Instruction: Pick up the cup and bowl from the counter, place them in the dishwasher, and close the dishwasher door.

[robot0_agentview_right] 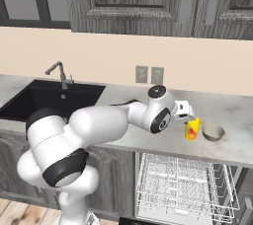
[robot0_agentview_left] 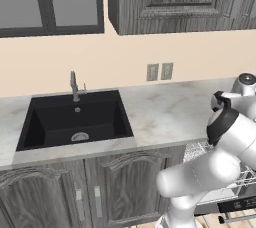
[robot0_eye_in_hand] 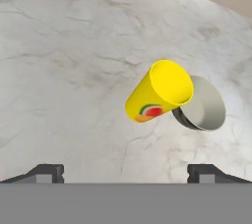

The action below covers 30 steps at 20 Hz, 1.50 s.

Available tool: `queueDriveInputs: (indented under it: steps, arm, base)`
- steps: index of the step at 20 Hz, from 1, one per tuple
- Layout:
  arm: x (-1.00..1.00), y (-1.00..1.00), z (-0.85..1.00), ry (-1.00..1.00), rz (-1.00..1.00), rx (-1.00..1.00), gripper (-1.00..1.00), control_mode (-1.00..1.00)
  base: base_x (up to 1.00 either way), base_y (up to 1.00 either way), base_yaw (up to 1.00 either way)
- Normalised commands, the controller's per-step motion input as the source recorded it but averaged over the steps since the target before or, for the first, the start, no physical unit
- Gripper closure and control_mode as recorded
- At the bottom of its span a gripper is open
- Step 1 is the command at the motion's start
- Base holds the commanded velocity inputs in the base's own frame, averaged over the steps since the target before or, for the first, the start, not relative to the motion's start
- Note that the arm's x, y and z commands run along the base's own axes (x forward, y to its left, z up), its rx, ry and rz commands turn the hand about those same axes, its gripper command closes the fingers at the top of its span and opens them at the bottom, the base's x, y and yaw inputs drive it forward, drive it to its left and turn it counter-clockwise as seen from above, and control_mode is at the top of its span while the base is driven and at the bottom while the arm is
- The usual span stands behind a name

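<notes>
**Colours on the worktop**

You see a bright yellow cup [robot0_eye_in_hand: 160, 90] with a red, green and orange fruit print low on its side. The bowl [robot0_eye_in_hand: 204, 105] is dull grey-olive, paler inside. The counter [robot0_eye_in_hand: 74, 61] is pale grey-white stone with darker veins. The sink [robot0_agentview_left: 75, 119] is black, the rack [robot0_agentview_right: 183, 182] white wire.

Arm [robot0_agentview_right: 94, 125]: glossy white rounded link shells, bulbous at each joint. Black bands separate the links; a wide dark collar rings the big lower joint behind the hand, and a black ring with a grey centre faces out on the joint nearest the hand. A round grey-black cap tops the wrist housing. The thin dark edge of a joint cover shows on the link just behind the wrist. Gripper [robot0_eye_in_hand: 126, 171]: two small dark, blocky fingertips [robot0_eye_in_hand: 47, 173] with paler grey faces.
</notes>
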Motion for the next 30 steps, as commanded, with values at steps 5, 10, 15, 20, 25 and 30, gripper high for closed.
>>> queueDriveInputs:
  steps: [5,10,15,20,25,30]
  arm:
    - [0.2,-0.2,-0.14,0.0,0.0,0.0,-1.0,-1.0]
    - [0.17,-0.18,-0.03,0.0,0.0,0.0,-1.0,-1.0]
    - [0.14,-0.15,0.0,0.0,0.0,0.0,-1.0,-1.0]
    - [0.1,-0.06,0.0,0.0,0.0,0.0,-1.0,-1.0]
    - [0.04,0.0,-0.12,0.0,0.0,0.0,-1.0,-1.0]
    - [0.0,0.0,-0.2,0.0,0.0,0.01,-1.0,-1.0]
  base:
    - [0.0,0.0,0.0]
    - [0.0,0.0,0.0]
    - [0.0,0.0,0.0]
    - [0.0,0.0,0.0]
    - [0.0,0.0,0.0]
    - [0.0,0.0,0.0]
